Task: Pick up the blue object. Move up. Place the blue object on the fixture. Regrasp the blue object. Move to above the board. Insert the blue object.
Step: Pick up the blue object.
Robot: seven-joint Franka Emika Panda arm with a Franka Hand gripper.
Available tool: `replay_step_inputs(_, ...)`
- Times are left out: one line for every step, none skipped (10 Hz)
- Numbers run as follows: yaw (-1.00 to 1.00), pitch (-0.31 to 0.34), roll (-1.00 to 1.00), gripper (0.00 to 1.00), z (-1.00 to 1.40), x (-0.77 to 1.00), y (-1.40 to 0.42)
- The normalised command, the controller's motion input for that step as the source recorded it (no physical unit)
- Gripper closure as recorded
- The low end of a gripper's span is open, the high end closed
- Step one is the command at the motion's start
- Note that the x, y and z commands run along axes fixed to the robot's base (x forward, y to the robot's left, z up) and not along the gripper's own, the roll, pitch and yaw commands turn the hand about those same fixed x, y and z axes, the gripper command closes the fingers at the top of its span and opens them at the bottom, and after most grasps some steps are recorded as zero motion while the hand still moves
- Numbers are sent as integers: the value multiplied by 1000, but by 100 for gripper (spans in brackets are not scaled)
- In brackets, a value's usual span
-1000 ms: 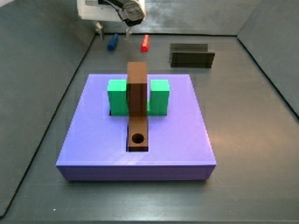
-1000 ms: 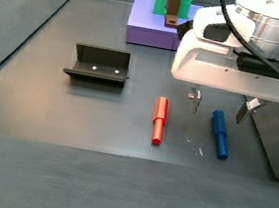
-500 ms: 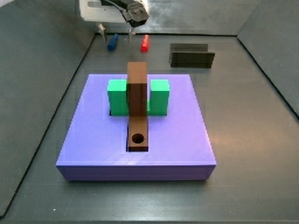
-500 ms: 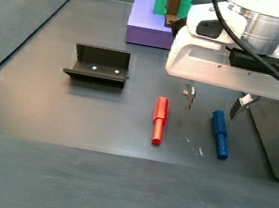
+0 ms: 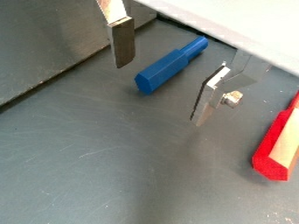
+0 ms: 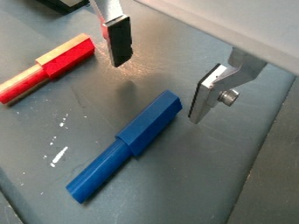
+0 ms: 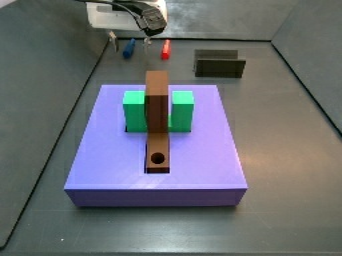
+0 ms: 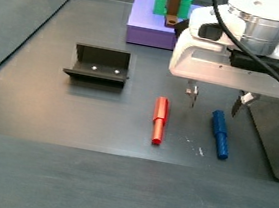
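Note:
The blue object lies flat on the grey floor beside a small red peg; it also shows as a blue peg in both wrist views and as a small blue mark far back. My gripper hangs open above the floor, just beyond the blue object's far end, nothing between its fingers. The fixture stands to one side. The board carries a green block and a brown bar with a round hole.
The red peg lies parallel to the blue one. Grey walls ring the floor. A green block and brown bar rise from the board.
The gripper has sunk slightly and shifted a little toward the board since a second ago. Both pegs lie where they were.

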Motion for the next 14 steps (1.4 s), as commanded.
replay_step_inputs(0, -200, -217, 0, -600, 0, 114)
replay_step_inputs(-37, -199, -204, 0, -640, -14, 149)
replay_step_inputs(-49, -184, -164, 0, -723, -40, 203)
replay_step_inputs(-43, -169, -116, 0, -791, -31, 263)
replay_step_inputs(-29, -164, -77, 0, -837, -3, 311)
replay_step_inputs(-31, -154, -63, 0, -874, -17, 306)
replay_step_inputs(-29, -151, -41, 0, -914, -20, 237)
replay_step_inputs(-23, -147, -33, 0, -949, -26, 163)
replay_step_inputs(-23, -146, -21, 0, -977, -40, 74)
replay_step_inputs(-49, -151, -19, 0, -974, -49, 0)
replay_step_inputs(-57, -19, 0, 0, -151, 34, 0)
replay_step_inputs(0, 0, 0, 0, -54, 0, -11)
replay_step_inputs(3, -147, -50, 0, -654, 0, -26)
replay_step_inputs(0, -141, -117, 0, -651, 0, -20)
